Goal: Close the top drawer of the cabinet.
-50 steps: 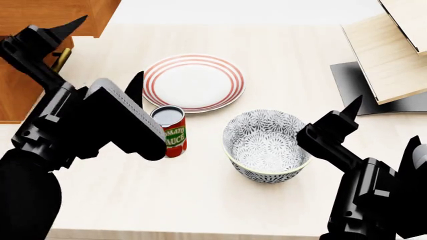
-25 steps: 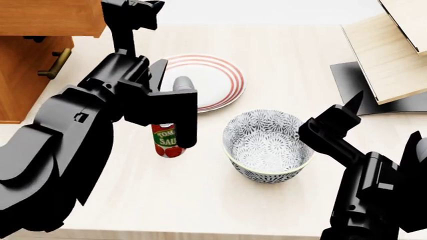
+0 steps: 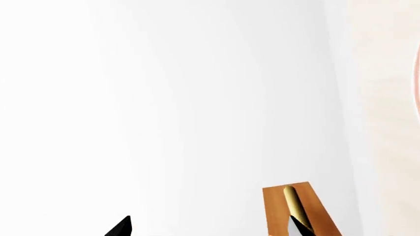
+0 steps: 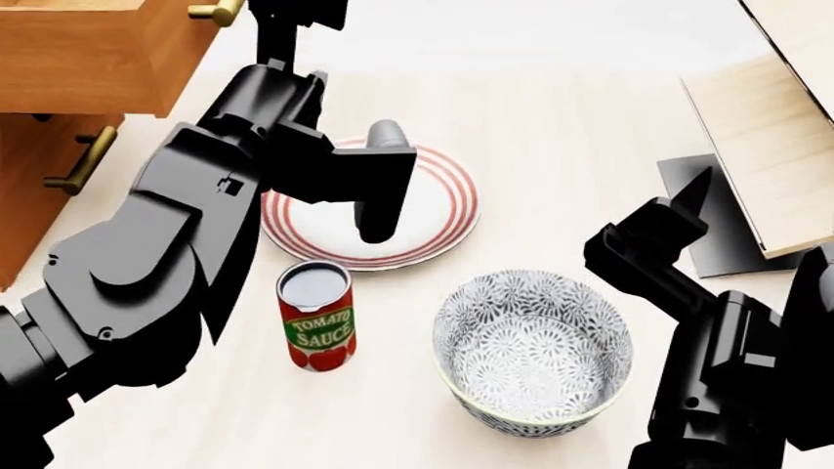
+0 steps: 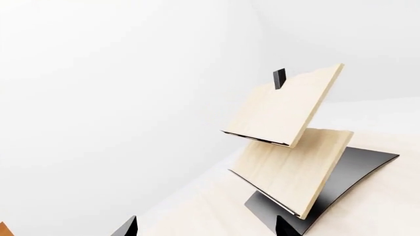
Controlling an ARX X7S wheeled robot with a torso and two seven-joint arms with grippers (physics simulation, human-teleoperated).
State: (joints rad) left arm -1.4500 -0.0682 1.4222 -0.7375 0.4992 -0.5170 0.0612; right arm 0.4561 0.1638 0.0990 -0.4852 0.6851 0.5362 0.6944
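Observation:
The top drawer (image 4: 92,59) stands pulled out of the orange-brown cabinet (image 4: 33,186) at the head view's upper left, its brass handle (image 4: 215,12) at the top edge. My left arm reaches up beside that handle and its hand runs out of the frame. In the left wrist view my left gripper (image 3: 210,230) is open and empty. One fingertip (image 3: 300,227) lies next to the brass handle (image 3: 293,204) on the drawer front (image 3: 276,211). My right gripper (image 4: 688,200) is open and empty at the lower right, far from the cabinet.
The lower drawer's handle (image 4: 78,161) shows under the top drawer. On the table stand a red-rimmed plate (image 4: 443,210), a tomato sauce can (image 4: 316,327) and a patterned bowl (image 4: 532,352). A pale plywood rack (image 4: 769,147) on a dark base stands at the right.
My left arm has swung up and away from the can to the top drawer's handle. The head view has shifted, so the table's things sit lower. The right arm has barely moved.

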